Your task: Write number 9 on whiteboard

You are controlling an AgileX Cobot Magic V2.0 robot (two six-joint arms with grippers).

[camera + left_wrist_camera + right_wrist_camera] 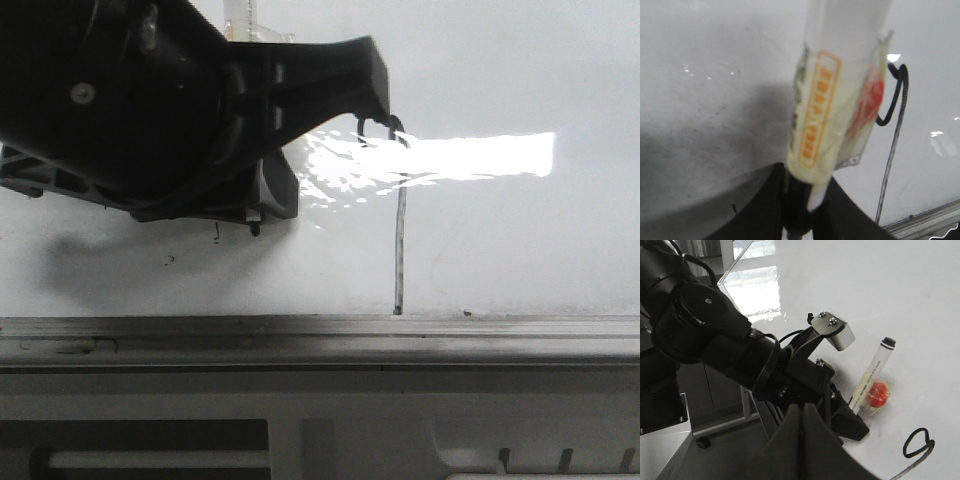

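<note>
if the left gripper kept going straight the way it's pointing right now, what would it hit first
Most likely the glossy white whiteboard. The left gripper is clamped on a clear-barrelled marker with a yellow label that points at the board beside the black marker-stroke number 9. Whether the tip already touches is unclear.

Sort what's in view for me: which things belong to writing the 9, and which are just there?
Job:
- glossy white whiteboard
- thin black marker-stroke number 9, hooked loop above a long stem
- clear-barrelled marker with orange label, clamped in the left gripper

Just there:
- small black specks on the board
- right gripper, shut and empty
- grey metal edge rail
</note>
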